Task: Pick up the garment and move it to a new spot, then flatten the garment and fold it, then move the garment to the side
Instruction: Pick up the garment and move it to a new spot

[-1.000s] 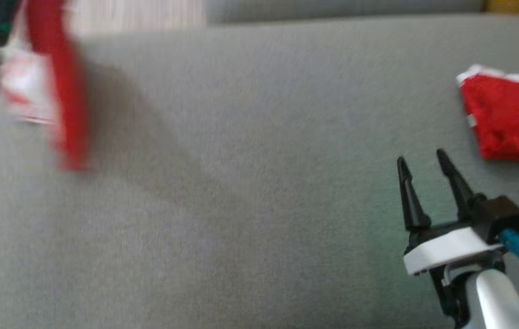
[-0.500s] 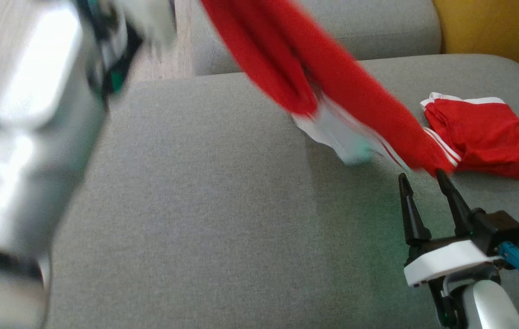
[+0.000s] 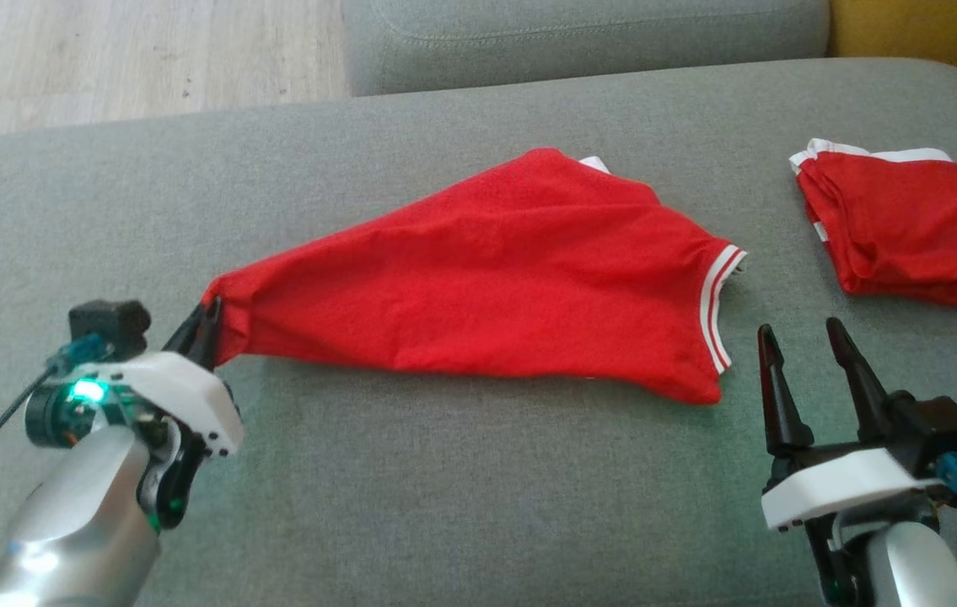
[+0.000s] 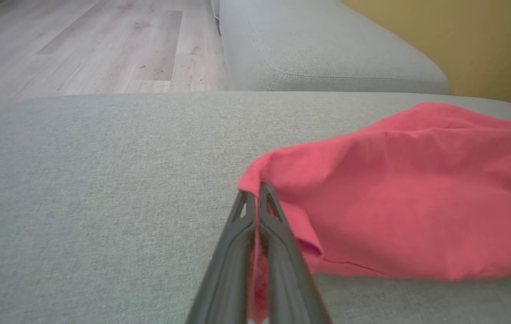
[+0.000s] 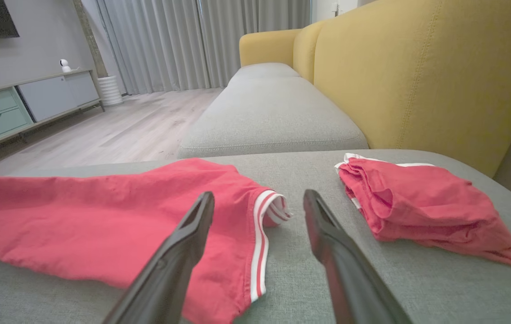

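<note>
1. The garment [image 3: 486, 278] lay across the middle of the seat [image 3: 444, 489], spread but skewed. It was drawn to a point at its left corner, with the striped hem [image 3: 710, 303] at its right.
2. The left gripper [image 3: 206, 314] was clamped on that left corner. The left wrist view showed red cloth pinched between its closed fingers.
3. The right gripper [image 3: 798, 329] stood with jaws wide and nothing in them, just beside the hem but not touching it.
4. A folded red pile [image 3: 900, 228] sat near the right end of the seat, apart from the garment.
5. As a judgement, the move to a new spot looked done and flattening came next.
6. Nothing pinned the hem, so a pull from the left alone would probably drag the whole garment instead of stretching it. The creases would then stay.
7. The left grip held only a small bunch of cloth, and a sharp tug could slip it free.
8. In reaching for the hem, the right gripper might catch just one layer. It might also push cloth ahead of itself and add wrinkles.
9. The pile lay close to the right gripper, so a wide sweep on that side could knock it out of its fold.
10. The seat looked soft, and fingers pressed low could dig into it rather than slide under the cloth.
</note>
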